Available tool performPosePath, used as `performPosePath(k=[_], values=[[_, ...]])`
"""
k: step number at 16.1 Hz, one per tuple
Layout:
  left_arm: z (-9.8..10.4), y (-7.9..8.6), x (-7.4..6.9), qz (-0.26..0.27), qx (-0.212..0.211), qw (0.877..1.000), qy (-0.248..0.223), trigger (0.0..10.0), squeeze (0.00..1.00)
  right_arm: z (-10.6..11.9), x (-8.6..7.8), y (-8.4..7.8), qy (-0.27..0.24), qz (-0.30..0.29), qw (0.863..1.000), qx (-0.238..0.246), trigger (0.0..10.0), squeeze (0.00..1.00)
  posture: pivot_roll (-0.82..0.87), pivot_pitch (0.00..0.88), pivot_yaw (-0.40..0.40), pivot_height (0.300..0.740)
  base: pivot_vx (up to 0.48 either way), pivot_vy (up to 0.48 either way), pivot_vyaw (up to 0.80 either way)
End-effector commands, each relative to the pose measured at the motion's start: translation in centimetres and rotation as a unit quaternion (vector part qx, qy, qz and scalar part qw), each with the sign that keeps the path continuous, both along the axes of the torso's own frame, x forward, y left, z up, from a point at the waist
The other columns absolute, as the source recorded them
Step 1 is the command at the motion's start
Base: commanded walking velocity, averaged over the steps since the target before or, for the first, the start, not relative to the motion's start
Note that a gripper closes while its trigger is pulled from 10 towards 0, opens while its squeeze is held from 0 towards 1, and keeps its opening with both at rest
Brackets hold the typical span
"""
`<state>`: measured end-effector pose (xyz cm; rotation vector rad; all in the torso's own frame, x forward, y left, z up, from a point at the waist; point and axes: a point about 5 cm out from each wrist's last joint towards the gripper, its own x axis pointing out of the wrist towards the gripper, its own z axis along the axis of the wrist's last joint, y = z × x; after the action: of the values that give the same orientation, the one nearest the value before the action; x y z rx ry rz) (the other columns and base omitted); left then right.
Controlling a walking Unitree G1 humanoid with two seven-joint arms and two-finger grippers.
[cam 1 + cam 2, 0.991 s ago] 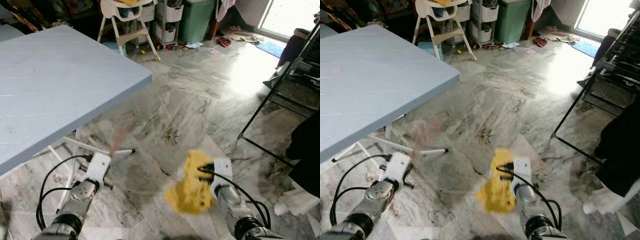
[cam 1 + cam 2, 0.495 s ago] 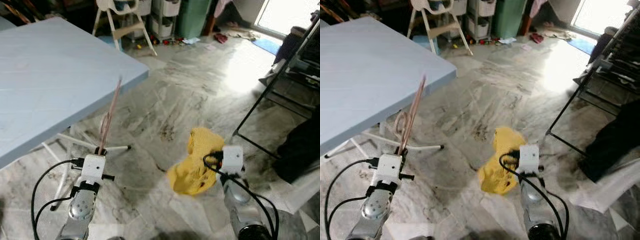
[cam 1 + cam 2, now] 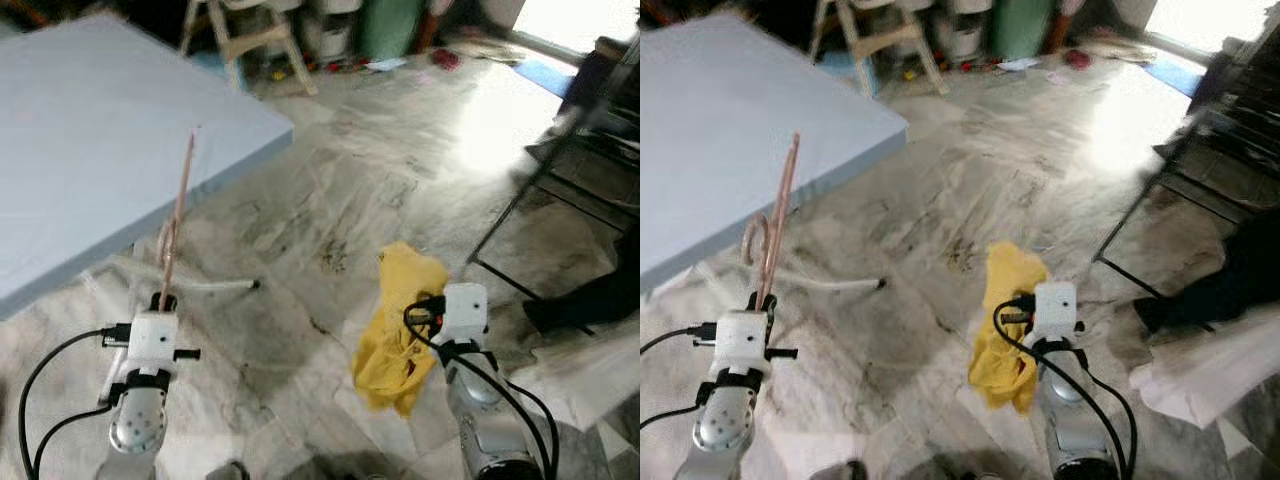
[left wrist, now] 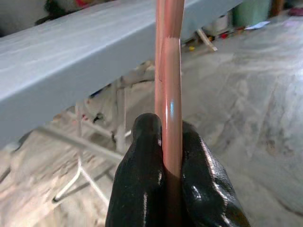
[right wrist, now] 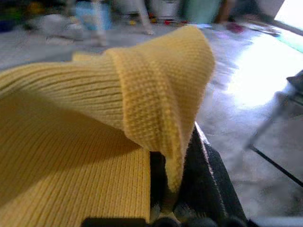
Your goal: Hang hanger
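- Up front, the left claw point(image 4: 163, 156) is pinched on the pink hanger point(image 4: 169, 94), its 2 black fingers point(image 4: 142, 175) pressed against the thin bars from either side.
- From that claw the hanger stands nearly upright, its top end point(image 3: 190, 140) reaching up in front of the edge of the blue table point(image 3: 80, 150); its hook point(image 3: 752, 235) curls out just beside the bars, above the claw.
- Beyond the left claw the table edge runs across, with white table legs point(image 4: 85, 151) underneath and a white bar point(image 3: 215, 285) lying low over the floor near the claw.
- Over on the other side, the right claw point(image 5: 182, 189) grips a yellow knitted cloth point(image 3: 400, 330), the ribbed fabric folded over its fingers and hanging down beside the wrist.
- Between and ahead of the 2 claws lies a wide stretch of grey marble floor point(image 3: 380, 190), open as far as the clutter at the back.
- Off to the right of the right claw, a black rack frame point(image 3: 520, 200) slants down to the floor, with white sheeting point(image 3: 1200, 370) near its foot.
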<state>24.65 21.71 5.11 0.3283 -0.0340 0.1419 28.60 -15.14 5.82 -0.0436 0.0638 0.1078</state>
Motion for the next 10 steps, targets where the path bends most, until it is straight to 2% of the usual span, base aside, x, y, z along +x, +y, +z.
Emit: performPosePath(k=[1, 8, 10], values=[[0.5, -0.1, 0.1, 0.000, 0.003, 1.000, -0.007, 10.0, 0.00, 1.5, 0.5, 0.7, -0.029, 0.020, 0.999, -0.002, 10.0, 0.00, 0.02, 0.117, -0.073, 0.740, 0.000, 0.000, 0.79], [1.2, -0.1, 0.6, 0.011, 0.013, 1.000, -0.011, 10.0, 0.00, 3.3, 0.8, 1.8, -0.058, 0.060, 0.997, -0.005, 10.0, 0.00, 0.03, 0.104, -0.084, 0.740, 0.000, 0.000, 0.79], [2.1, -0.1, 1.0, 0.013, 0.008, 1.000, -0.020, 10.0, 0.00, 4.6, 1.0, 2.3, -0.078, 0.073, 0.994, 0.003, 10.0, 0.00, 0.03, 0.108, -0.079, 0.740, 0.000, 0.000, 0.79]])
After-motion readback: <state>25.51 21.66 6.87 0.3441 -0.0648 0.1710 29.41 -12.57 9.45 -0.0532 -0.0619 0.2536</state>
